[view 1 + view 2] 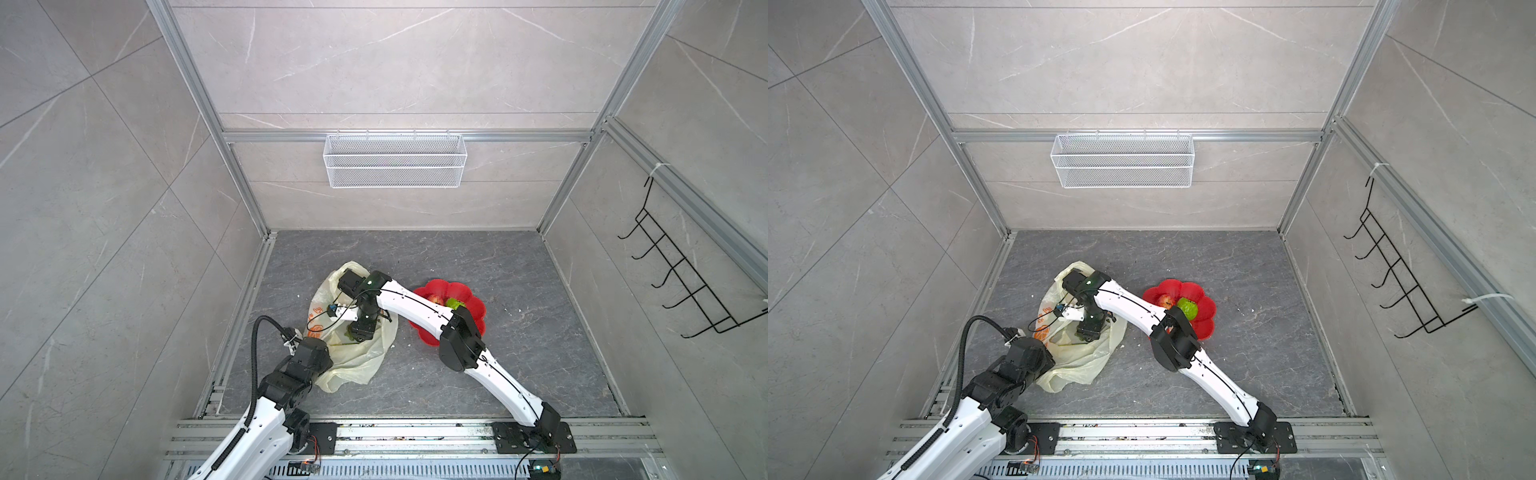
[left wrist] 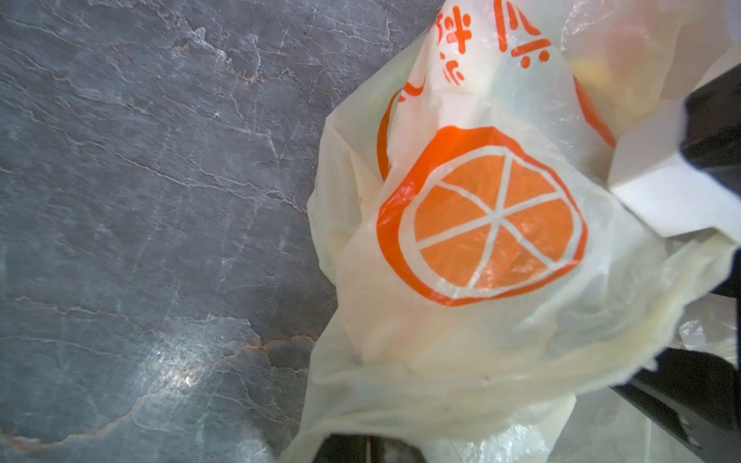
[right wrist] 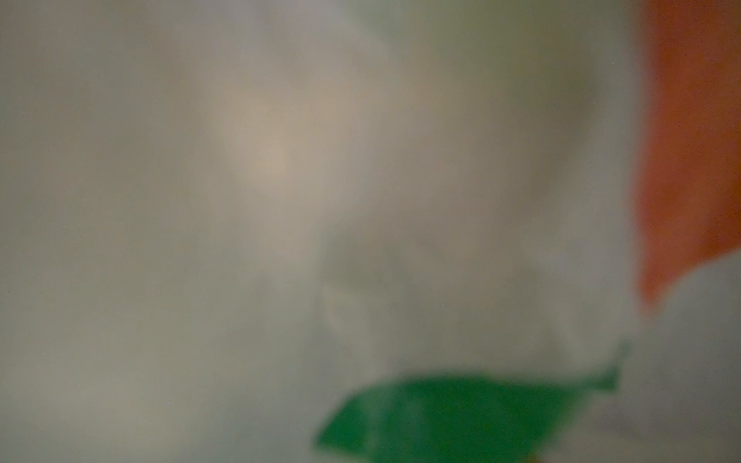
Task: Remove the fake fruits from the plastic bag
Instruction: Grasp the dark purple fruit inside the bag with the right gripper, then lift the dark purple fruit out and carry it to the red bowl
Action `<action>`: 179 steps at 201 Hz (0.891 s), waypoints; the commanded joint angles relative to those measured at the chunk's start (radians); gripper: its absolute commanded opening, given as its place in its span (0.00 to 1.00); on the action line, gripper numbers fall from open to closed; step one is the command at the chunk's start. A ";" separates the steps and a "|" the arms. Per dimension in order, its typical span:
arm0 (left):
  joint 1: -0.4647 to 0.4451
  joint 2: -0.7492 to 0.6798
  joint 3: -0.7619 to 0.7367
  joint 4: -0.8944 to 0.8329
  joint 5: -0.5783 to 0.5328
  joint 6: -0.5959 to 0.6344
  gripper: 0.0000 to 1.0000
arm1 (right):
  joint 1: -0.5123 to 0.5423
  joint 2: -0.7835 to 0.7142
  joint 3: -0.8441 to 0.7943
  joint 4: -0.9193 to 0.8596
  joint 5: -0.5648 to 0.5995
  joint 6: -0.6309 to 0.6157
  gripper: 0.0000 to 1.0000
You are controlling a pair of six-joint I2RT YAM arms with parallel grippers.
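Two claws work one plastic bag (image 1: 359, 368) on the bench (image 1: 519, 374). My left claw (image 1: 322, 357) is clenched on a bunched edge of film. My right claw (image 1: 360, 332) is sunk in the bag's mouth, and I cannot tell whether it grips anything. Fake fruits are split: a green leaf (image 3: 461, 413) shows just under that claw, while an apple (image 1: 1166, 300) and a green bumpy fruit (image 1: 1187, 308) lie on the red plate (image 1: 473, 309), back along its arm. The risk, as I judge it, is that film pinched with the fruit tears or drags the bag.
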 commanded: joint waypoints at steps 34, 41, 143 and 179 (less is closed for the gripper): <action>0.004 0.008 0.006 0.020 0.001 0.018 0.00 | 0.016 0.027 0.065 -0.026 -0.033 -0.004 0.68; 0.004 0.009 0.006 0.021 0.001 0.018 0.00 | 0.018 0.034 0.072 -0.027 -0.028 -0.007 0.68; 0.004 0.009 0.004 0.022 0.002 0.018 0.00 | 0.023 0.075 0.131 -0.075 -0.015 -0.016 0.67; 0.004 0.010 0.005 0.021 0.002 0.018 0.00 | 0.022 0.005 0.082 -0.031 -0.066 0.017 0.59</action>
